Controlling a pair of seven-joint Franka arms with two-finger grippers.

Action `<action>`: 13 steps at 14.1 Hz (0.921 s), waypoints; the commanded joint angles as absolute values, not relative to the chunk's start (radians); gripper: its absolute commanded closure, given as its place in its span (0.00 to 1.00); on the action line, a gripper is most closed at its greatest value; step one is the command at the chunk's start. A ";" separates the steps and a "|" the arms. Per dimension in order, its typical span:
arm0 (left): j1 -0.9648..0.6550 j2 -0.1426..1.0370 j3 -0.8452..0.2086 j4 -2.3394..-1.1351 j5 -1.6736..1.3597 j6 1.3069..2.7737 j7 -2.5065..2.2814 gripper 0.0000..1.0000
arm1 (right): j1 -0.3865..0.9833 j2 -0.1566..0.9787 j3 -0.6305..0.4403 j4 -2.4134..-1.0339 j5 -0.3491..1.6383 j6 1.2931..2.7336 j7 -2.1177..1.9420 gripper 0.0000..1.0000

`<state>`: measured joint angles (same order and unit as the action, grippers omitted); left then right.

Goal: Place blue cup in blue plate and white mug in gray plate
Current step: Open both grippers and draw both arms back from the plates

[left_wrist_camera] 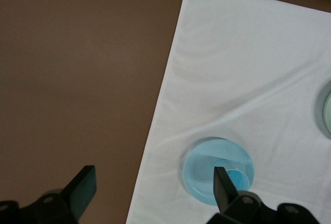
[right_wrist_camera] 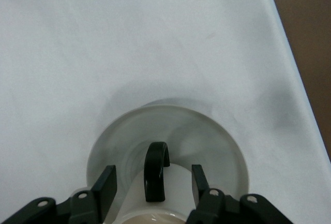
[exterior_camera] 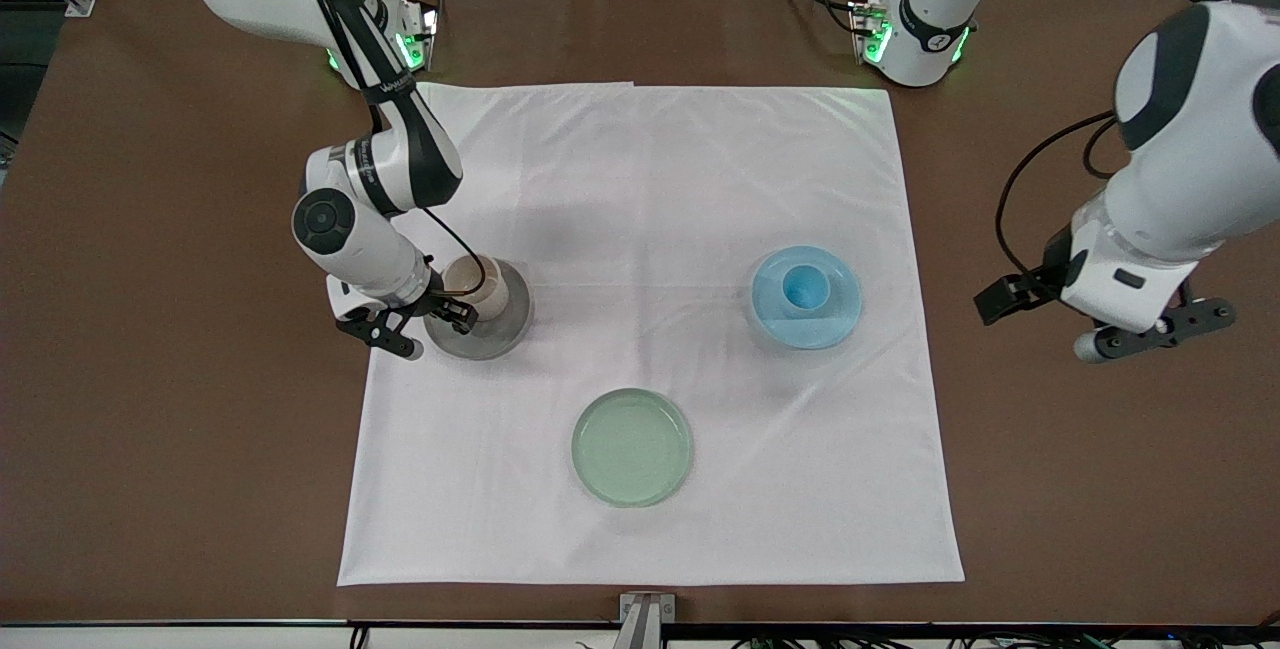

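Observation:
The white mug stands upright on the gray plate toward the right arm's end of the cloth. My right gripper is low beside the mug. In the right wrist view my right gripper is open, with a finger on each side of the mug's dark handle and a gap to each; the mug and gray plate show there. The blue cup stands in the blue plate. My left gripper is open and empty over the bare brown table, moving away; the left wrist view shows this gripper, the blue plate and the cup.
A pale green plate lies on the white cloth, nearer to the front camera than the other plates. Brown table surrounds the cloth. The green plate's edge shows in the left wrist view.

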<state>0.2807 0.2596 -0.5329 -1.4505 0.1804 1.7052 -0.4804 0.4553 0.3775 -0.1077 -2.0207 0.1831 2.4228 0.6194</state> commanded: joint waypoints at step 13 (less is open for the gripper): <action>0.414 -0.027 -0.459 -1.451 0.085 1.471 -0.042 0.00 | 0.052 0.334 -0.118 -1.456 0.008 1.625 -0.021 0.00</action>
<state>0.4383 0.0409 -0.5232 -1.4175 0.1401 1.4837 -0.0811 0.0781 0.3360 -0.1379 -1.4955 0.0285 1.6777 0.0109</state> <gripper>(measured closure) 0.000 0.000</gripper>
